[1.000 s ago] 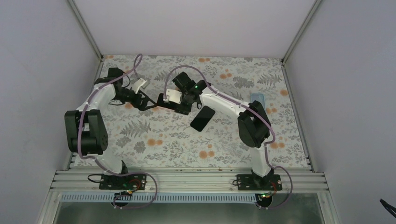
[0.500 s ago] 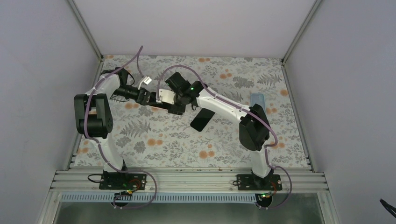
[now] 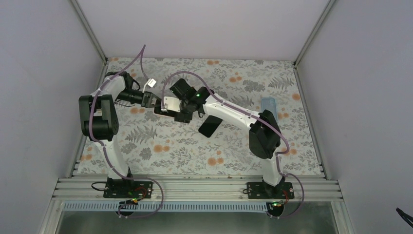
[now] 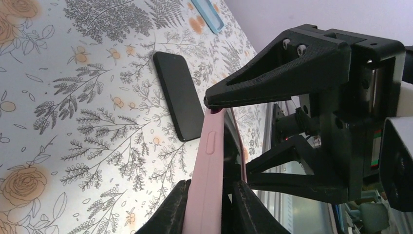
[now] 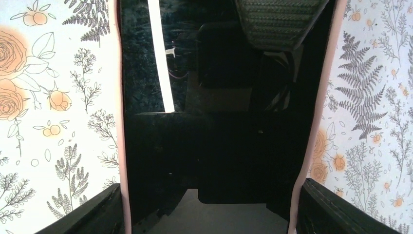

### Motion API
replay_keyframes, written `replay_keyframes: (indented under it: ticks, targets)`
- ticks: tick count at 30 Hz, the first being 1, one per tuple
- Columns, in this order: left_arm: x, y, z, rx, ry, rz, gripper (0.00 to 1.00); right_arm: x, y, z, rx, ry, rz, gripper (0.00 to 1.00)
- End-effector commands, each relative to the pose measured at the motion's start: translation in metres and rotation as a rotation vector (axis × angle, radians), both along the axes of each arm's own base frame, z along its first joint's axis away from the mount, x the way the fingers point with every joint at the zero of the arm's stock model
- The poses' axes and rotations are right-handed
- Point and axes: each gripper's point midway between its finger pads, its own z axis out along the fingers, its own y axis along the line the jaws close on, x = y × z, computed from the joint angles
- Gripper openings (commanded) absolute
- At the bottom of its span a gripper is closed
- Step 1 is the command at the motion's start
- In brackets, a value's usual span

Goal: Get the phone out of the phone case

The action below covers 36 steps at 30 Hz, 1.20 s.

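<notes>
The phone [image 5: 214, 122], its black screen facing the right wrist camera, sits in a pink phone case [image 5: 118, 122]. My right gripper [image 5: 209, 209] is shut across the case's width, one finger on each pink long edge. In the left wrist view the pink phone case [image 4: 209, 165] stands edge-on, and my left gripper [image 4: 209, 207] is shut on its end, one finger on the pink back, the other on the screen side. From above, the left gripper [image 3: 155, 102] and right gripper [image 3: 171, 108] meet above the back left of the table and hide most of the case.
A second bare black phone [image 3: 211, 126] lies flat on the flowered table [image 3: 195, 156], just right of the grippers. A light blue case [image 3: 269, 105] lies near the right wall. Grey walls close in the left, back and right sides.
The left arm swung in toward the right gripper and its jaws went from wide open to shut on the end of the cased phone. The right gripper shifted a little left, still gripping.
</notes>
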Motion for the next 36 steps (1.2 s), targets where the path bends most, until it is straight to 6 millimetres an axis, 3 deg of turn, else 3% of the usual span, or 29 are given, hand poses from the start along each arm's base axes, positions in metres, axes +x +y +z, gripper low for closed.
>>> replay_keyframes:
  ticks: [1,3,6,11,15,18,28,36]
  targets:
    - [-0.006,-0.006,0.014,-0.036,-0.074,-0.027,0.07,0.013,0.008,0.049,0.128,-0.101,-0.045,0.67]
    - [-0.007,-0.007,0.019,-0.039,-0.096,-0.033,0.02,0.008,0.005,0.050,0.132,-0.083,-0.032,0.77]
    - [-0.018,-0.014,0.024,0.014,-0.174,-0.094,0.02,-0.021,-0.003,0.058,0.168,0.067,0.095,0.99]
    - [-0.050,-0.032,0.049,0.139,-0.432,-0.262,0.02,-0.059,-0.045,0.087,0.276,0.271,0.331,1.00]
    - [-0.068,-0.047,0.092,0.141,-0.637,-0.325,0.02,-0.067,-0.076,0.111,0.392,0.414,0.421,1.00]
    - [-0.077,-0.056,0.114,0.123,-0.722,-0.349,0.02,-0.063,-0.086,0.111,0.442,0.462,0.423,1.00]
    - [-0.089,-0.080,0.128,0.081,-0.736,-0.409,0.02,-0.080,-0.087,0.093,0.486,0.561,0.459,1.00]
    - [-0.116,-0.096,0.157,0.055,-0.803,-0.452,0.02,-0.071,-0.083,0.080,0.503,0.593,0.459,1.00]
